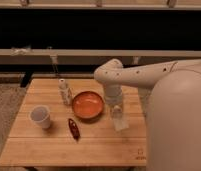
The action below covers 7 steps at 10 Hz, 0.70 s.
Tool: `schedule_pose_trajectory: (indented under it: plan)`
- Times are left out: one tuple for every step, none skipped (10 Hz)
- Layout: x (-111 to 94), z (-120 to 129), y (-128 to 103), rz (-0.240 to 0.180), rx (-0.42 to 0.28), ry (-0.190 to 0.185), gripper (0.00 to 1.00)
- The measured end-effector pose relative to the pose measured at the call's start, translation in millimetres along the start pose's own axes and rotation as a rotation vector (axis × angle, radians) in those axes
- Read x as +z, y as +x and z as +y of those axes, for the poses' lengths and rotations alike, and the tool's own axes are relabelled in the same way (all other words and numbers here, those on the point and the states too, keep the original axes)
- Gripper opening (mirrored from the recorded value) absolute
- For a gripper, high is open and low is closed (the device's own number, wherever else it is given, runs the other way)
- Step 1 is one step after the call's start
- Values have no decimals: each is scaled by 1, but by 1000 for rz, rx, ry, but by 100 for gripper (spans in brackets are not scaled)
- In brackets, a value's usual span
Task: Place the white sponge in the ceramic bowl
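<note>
The ceramic bowl, orange-brown inside with a darker rim, sits in the middle of the wooden table. The white sponge is a small pale block just right of the bowl. It hangs from my gripper, a little above the table top. The gripper points down from the white arm, which reaches in from the right, and it is shut on the sponge's upper end. The sponge is beside the bowl's right rim, not over the bowl.
A white cup stands at the left front of the table. A small dark red object lies in front of the bowl. A small bottle stands left of the bowl. My large white arm body fills the right side.
</note>
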Motion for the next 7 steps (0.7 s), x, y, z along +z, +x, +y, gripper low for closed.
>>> schedule_pose_trajectory:
  plan:
    - [-15, 5, -15, -22, -19, -13, 0]
    - [-26, 12, -34, -42, -42, -31, 0]
    - [-35, 21, -51, -63, -63, -47, 0]
    - [-42, 30, -66, -80, -83, -62, 2]
    - [-48, 39, -85, -102, -102, -80, 10]
    - [-52, 46, -100, -119, -113, -95, 21]
    - [-54, 51, -111, -129, -121, -105, 29]
